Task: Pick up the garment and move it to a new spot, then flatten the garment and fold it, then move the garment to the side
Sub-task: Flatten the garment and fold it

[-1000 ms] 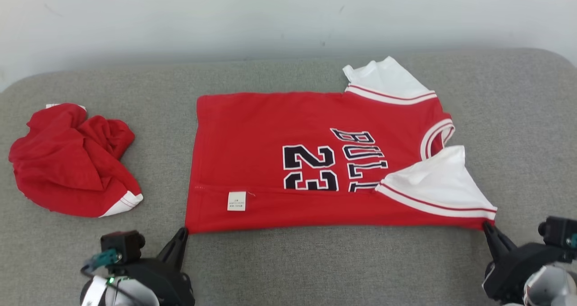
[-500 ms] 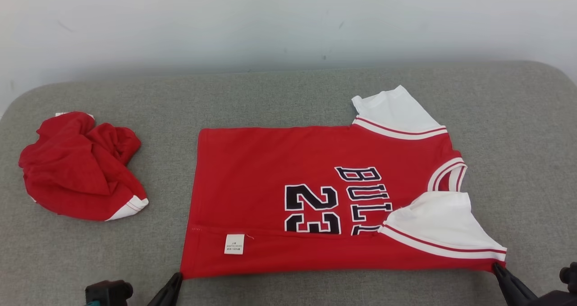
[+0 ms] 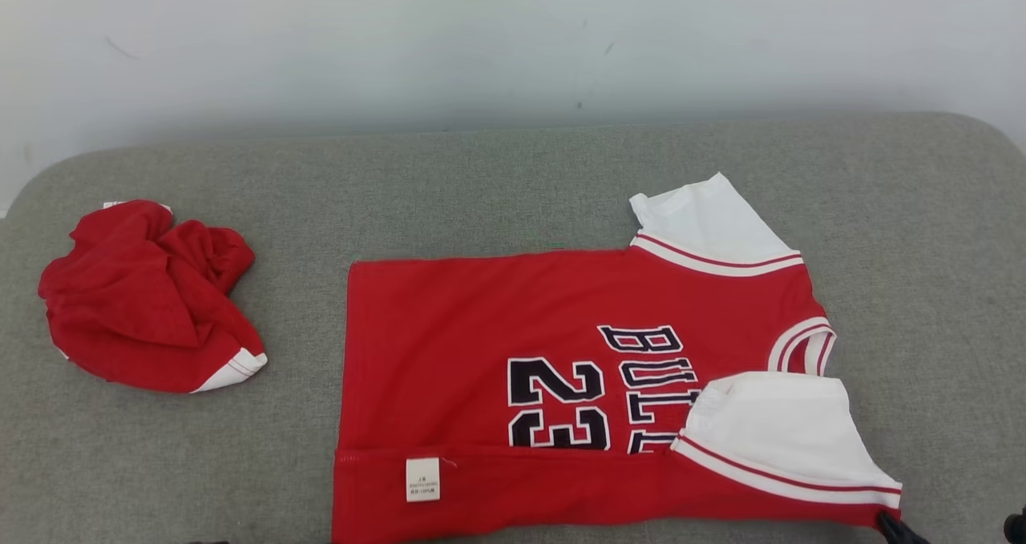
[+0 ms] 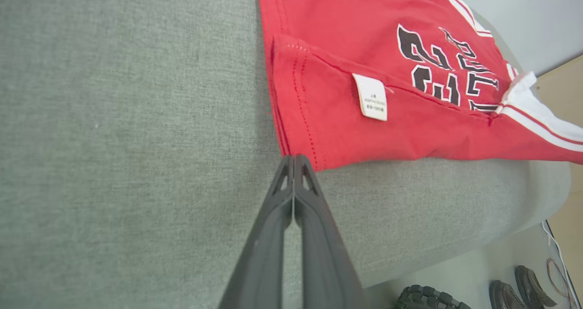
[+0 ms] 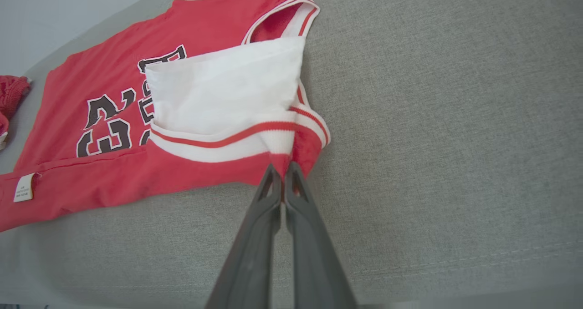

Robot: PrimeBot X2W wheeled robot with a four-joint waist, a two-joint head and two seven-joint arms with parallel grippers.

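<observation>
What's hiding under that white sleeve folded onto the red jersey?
The folded white sleeve lies on the red jersey, covering the last of its black lettering. Whatever else is beneath cannot be seen.

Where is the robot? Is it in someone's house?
Probably an indoor room, home or lab, I can't tell. A red jersey lies on a grey cushioned surface like a sofa seat, a plain pale wall stands behind, and shoes sit on the floor.
</observation>
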